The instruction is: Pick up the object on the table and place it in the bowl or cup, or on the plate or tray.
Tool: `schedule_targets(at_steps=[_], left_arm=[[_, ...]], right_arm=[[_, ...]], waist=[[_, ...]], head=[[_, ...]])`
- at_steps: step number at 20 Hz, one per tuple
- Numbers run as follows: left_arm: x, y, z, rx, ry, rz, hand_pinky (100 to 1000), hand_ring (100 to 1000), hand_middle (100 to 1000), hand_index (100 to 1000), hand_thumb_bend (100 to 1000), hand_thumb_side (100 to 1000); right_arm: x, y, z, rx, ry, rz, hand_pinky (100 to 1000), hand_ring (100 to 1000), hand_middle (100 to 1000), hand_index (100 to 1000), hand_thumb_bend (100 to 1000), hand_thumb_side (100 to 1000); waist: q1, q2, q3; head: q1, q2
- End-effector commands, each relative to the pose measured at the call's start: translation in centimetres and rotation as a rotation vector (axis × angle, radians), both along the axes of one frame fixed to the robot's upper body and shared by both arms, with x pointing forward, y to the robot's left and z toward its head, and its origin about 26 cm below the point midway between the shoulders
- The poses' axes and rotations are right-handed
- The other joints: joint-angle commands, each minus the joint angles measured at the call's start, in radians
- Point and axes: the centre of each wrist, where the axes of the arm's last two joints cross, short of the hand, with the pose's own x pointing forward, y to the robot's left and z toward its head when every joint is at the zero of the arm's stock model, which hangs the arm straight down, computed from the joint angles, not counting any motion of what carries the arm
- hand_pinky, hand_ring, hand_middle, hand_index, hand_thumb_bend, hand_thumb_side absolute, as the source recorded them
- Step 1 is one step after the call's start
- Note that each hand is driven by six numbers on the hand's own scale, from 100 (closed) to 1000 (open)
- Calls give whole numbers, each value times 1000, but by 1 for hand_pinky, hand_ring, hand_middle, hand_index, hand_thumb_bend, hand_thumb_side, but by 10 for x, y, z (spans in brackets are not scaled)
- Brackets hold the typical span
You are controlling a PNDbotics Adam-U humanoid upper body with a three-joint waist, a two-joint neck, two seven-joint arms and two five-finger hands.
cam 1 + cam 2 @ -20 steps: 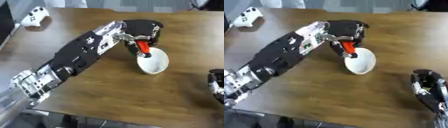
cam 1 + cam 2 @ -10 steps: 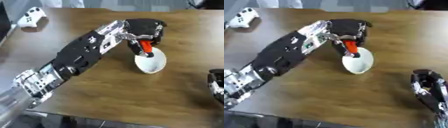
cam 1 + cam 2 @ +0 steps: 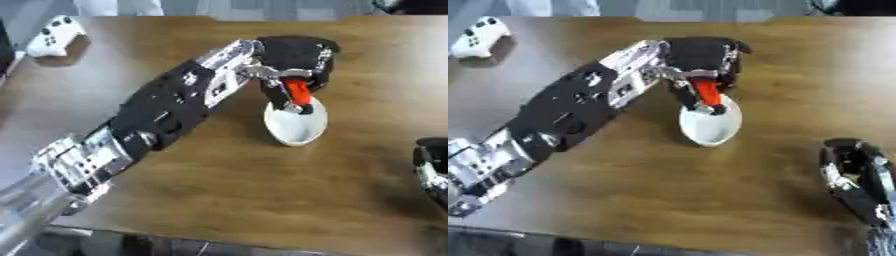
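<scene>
My left hand (image 3: 294, 59) reaches across the brown table (image 3: 227, 190) from the lower left. Its fingers are curled round a small red object (image 3: 299, 93), which hangs at the far rim of a white bowl (image 3: 297, 126), just over its inside. The bowl stands upright on the table a little below the hand. My right hand (image 3: 857, 179) shows at the right edge, lying low near the table, and its fingers are curled. The lower tip of the red object is partly covered by a finger.
A white game controller (image 3: 54, 36) lies at the table's far left corner. A person's pale clothing (image 3: 118, 6) shows at the far edge. The table's near edge runs along the bottom of both views.
The left hand has brought the red object slightly to the right. The whole picture has shifted a little, so the camera has moved. The right hand has stayed put.
</scene>
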Motion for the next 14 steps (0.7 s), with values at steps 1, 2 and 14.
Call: schedule_targets(at_steps=[1,2,14], left_arm=[[1,0,13,0,-32,-12,982,358,300,357,446,100],[1,0,13,2,-31,-17,994,416,347,382,481,100],[1,2,17,-29,-58,-102,1000,660,661,729,781,883]], right_arm=[[2,1,10,3,-30,8,139,368,429,667,287,287],[2,1,10,3,-30,8,139,368,429,667,287,287],[3,3,8,2,-26,9,139,369,429,668,277,289]], waist=[[-2,-12,0],[-2,-12,0],[-6,-15,4]], head=[[-8,-3],[-8,-3],[-2,-3]])
